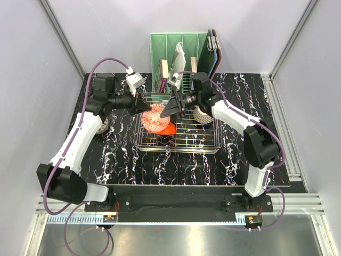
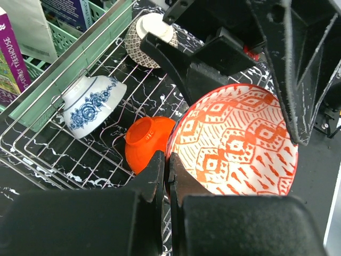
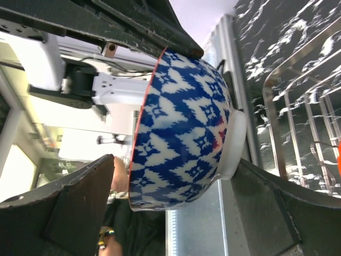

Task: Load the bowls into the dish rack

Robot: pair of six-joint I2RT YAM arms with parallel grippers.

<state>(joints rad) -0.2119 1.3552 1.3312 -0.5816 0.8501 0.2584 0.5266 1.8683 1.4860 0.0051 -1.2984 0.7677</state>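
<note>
Black marbled tabletop, white walls. Left gripper is clenched on the rim of the red-patterned bowl (blue-white outside), holding it tilted over the left half of the dish rack. Right gripper is spread wide, jaws straddling the same bowl; contact unclear. In the rack: orange bowl foot-up, blue floral bowl tipped, lattice bowl upside down toward the right side. Green organizer sits behind the rack.

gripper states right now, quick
left gripper: shut on the red bowl, at its rim
right gripper: open, straddling that bowl
</note>
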